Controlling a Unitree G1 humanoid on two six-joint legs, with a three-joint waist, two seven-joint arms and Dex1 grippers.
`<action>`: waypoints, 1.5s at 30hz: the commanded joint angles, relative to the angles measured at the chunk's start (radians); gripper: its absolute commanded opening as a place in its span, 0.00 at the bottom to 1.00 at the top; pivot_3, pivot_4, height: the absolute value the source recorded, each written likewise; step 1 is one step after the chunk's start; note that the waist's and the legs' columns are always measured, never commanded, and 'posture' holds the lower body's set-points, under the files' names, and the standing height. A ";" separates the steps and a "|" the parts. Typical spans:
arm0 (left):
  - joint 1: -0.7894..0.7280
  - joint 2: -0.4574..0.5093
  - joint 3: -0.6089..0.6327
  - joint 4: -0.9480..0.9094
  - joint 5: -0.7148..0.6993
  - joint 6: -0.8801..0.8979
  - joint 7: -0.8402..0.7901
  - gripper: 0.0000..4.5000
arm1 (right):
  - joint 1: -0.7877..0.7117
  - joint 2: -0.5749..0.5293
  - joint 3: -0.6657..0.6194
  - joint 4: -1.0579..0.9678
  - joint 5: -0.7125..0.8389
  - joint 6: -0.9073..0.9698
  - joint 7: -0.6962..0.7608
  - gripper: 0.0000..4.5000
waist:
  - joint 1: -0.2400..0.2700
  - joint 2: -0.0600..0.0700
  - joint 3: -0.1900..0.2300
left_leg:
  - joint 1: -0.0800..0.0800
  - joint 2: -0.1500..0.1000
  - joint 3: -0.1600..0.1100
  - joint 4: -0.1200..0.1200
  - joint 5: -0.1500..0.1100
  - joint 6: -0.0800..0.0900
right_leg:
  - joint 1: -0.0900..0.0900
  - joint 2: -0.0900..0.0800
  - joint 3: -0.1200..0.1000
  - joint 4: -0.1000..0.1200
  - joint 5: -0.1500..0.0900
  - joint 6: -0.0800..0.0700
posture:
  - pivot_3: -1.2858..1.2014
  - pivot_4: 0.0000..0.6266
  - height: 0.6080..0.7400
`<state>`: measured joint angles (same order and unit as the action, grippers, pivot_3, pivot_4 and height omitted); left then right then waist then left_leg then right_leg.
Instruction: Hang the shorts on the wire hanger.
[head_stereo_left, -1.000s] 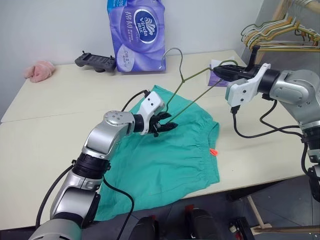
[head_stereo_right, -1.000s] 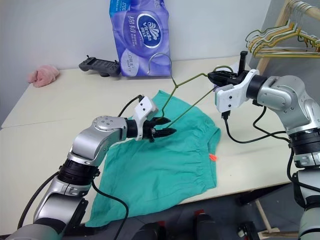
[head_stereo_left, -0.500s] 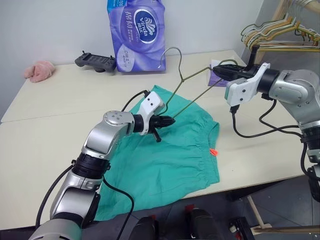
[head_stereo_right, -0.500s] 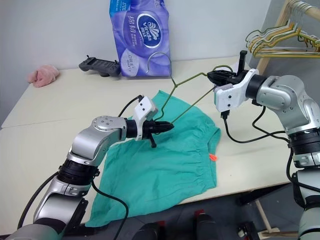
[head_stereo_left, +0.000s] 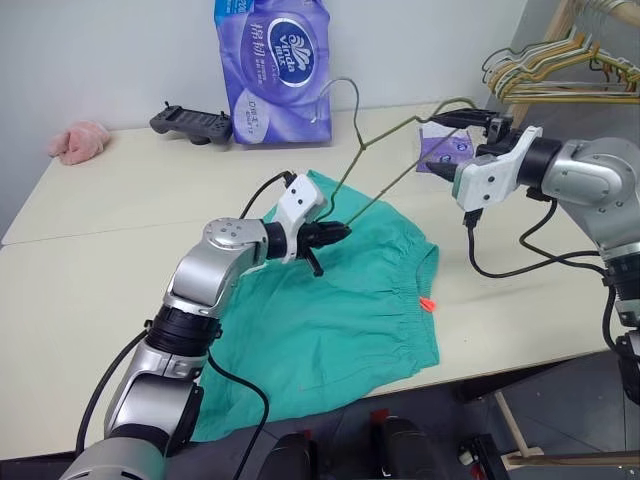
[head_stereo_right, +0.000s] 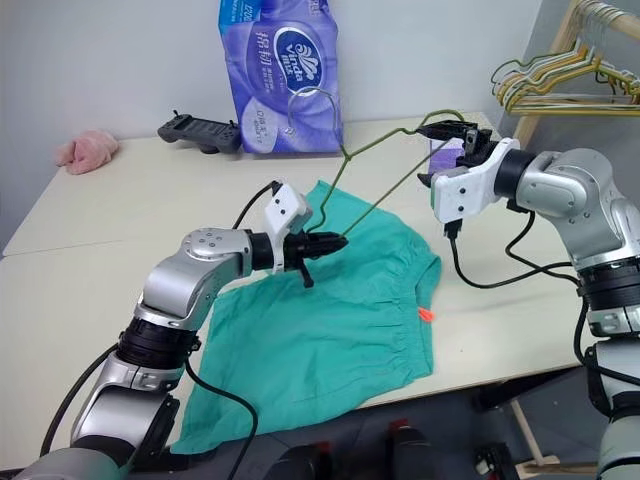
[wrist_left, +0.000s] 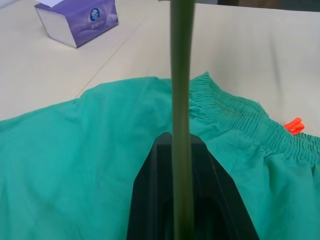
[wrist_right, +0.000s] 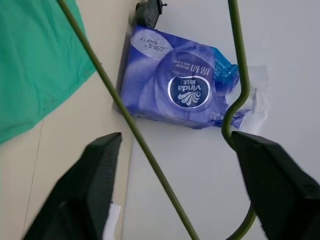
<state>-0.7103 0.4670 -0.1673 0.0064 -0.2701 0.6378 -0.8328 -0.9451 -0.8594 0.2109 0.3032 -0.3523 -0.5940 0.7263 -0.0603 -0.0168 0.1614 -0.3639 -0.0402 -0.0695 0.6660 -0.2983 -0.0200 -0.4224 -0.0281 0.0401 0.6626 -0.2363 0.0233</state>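
Note:
The teal-green shorts (head_stereo_left: 340, 300) lie flat on the table, their orange-red tag (head_stereo_left: 427, 303) at the right hem. The olive-green wire hanger (wrist_left: 180, 75) is held up in the air above them, hook (head_stereo_left: 345, 88) toward the wall. My left gripper (head_stereo_left: 335, 233) is shut on the hanger's near corner, above the shorts, left of their waistband. Around the hanger's far corner stands my right gripper (head_stereo_left: 446, 142), open, with the wire (wrist_right: 125, 117) passing between its spread fingers and not gripped.
A purple tissue pack (head_stereo_left: 272, 65) stands at the wall, with a black controller (head_stereo_left: 190, 122) and a pink fuzzy cloth (head_stereo_left: 78, 140) to its left. A small purple tissue box (wrist_left: 77, 22) sits near my right gripper. Bunched hangers on a wooden rack (head_stereo_left: 560, 60) are at far right.
My left gripper shut on the hanger's near corner. My right gripper then opened and let go of the far corner. The hanger's hook end tipped a little higher.

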 joint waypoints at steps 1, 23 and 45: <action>-0.019 0.016 0.055 -0.004 0.007 -0.002 0.043 0.00 | 0.041 -0.055 -0.063 -0.081 0.070 0.024 0.041 1.00 | 0.002 0.000 0.000 | 0.000 0.000 0.000 0.000 0.000 0.000 | 0.000 0.000 0.000 0.000 0.000 0.000 | 0.48 0.18 1.00; -0.128 0.187 -0.162 0.236 0.607 -0.673 0.198 0.00 | 0.131 -0.069 -0.015 -0.077 -0.097 0.209 0.031 1.00 | 0.003 0.000 0.000 | -0.001 -0.001 0.001 0.000 -0.002 0.003 | -0.001 -0.001 0.000 0.000 0.000 0.000 | 0.48 0.20 1.00; -0.161 0.190 -0.156 0.311 0.755 -0.878 0.255 0.00 | 0.068 0.096 0.035 -0.065 -0.073 0.418 0.158 1.00 | 0.001 0.000 0.000 | -0.001 -0.001 0.001 0.000 -0.002 0.003 | -0.002 -0.001 -0.001 0.001 0.000 0.000 | 0.48 0.21 1.00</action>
<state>-0.8409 0.6561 -0.3449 0.3264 0.4795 -0.2268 -0.5982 -0.8471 -0.7647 0.2520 0.2794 -0.4367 -0.1915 0.8702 -0.0598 -0.0167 0.1612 -0.3649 -0.0411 -0.0687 0.6664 -0.3001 -0.0168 -0.4240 -0.0292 0.0387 0.6637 -0.2362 0.0235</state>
